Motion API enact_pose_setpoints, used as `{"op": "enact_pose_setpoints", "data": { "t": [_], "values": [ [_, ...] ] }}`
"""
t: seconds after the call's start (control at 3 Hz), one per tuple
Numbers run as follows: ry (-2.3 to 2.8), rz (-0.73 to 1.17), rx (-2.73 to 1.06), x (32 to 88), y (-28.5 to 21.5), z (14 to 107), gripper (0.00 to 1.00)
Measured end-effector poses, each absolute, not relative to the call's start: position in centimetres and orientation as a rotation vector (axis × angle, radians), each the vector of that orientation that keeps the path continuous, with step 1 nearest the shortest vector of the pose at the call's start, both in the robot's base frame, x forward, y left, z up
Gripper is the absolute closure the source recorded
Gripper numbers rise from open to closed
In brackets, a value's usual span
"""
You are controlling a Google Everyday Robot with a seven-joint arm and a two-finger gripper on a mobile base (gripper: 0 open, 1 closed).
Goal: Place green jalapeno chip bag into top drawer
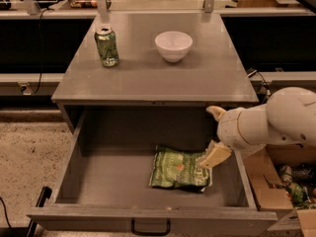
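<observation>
The green jalapeno chip bag (178, 169) lies flat on the floor of the open top drawer (108, 181), right of its middle. The drawer is pulled fully out, and its black pull handle (150, 227) shows at the bottom edge. My gripper (214, 135) is over the drawer's right side, just right of the bag, with its white arm reaching in from the right. It is open and holds nothing. The lower fingertip (213, 157) is at the bag's right edge; the upper one (216, 112) is raised clear.
On the cabinet top (207, 78) stand a green drink can (107, 46) at back left and a white bowl (173, 45) at back middle. A cardboard box (276, 186) with clutter sits on the floor right of the drawer. Speckled floor lies to the left.
</observation>
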State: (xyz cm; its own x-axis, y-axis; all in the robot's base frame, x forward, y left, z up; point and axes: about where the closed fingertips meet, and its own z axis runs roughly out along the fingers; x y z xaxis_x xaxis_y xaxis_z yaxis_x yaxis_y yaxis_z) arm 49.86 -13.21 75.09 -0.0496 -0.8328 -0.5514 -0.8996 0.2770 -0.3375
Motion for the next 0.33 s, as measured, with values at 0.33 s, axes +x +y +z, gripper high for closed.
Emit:
{"op": "enact_pose_setpoints", "data": {
  "t": [0.33],
  "values": [
    [1.881, 0.100, -1.542, 48.16, -15.78, 78.63, 0.00]
  ]
}}
